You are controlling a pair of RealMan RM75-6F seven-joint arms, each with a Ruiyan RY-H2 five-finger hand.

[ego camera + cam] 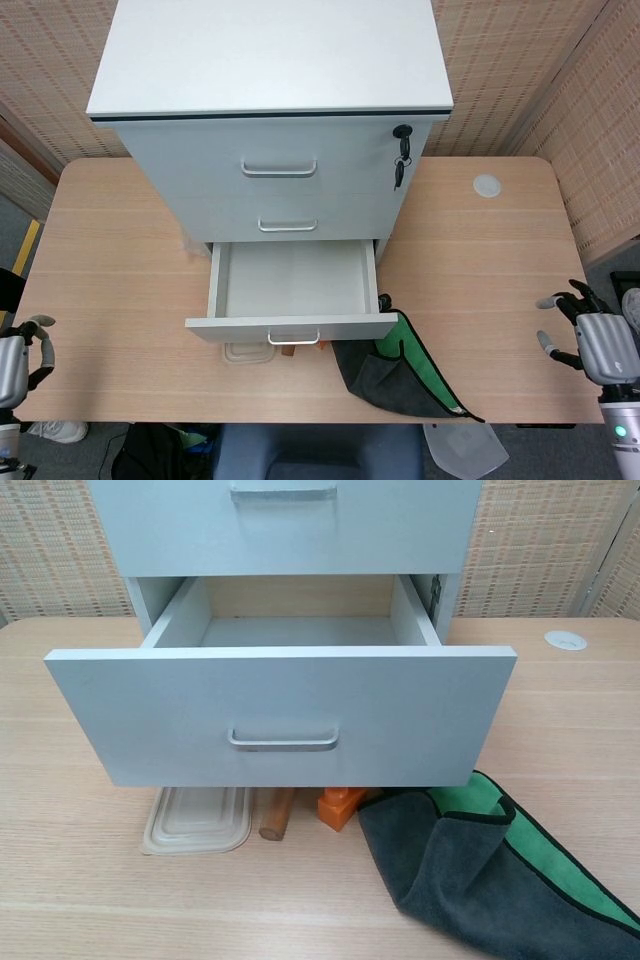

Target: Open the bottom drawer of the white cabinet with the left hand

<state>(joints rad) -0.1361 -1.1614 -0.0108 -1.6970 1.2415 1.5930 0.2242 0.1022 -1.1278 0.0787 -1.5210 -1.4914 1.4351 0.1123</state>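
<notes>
The white cabinet [270,60] stands at the back of the table. Its bottom drawer [291,328] [280,715] is pulled out and its inside is bare. The drawer's metal handle [283,742] faces me. My left hand [17,360] sits at the far left edge of the table in the head view, well away from the drawer, fingers apart and holding nothing. My right hand [600,340] hovers at the far right edge, fingers spread, empty. Neither hand shows in the chest view.
Under the drawer front lie a clear plastic lid [198,820], a wooden rod [276,814] and an orange block [340,805]. A grey and green cloth [480,865] lies to the right. A key [401,160] hangs from the cabinet lock. A round cap [486,185] sits in the table.
</notes>
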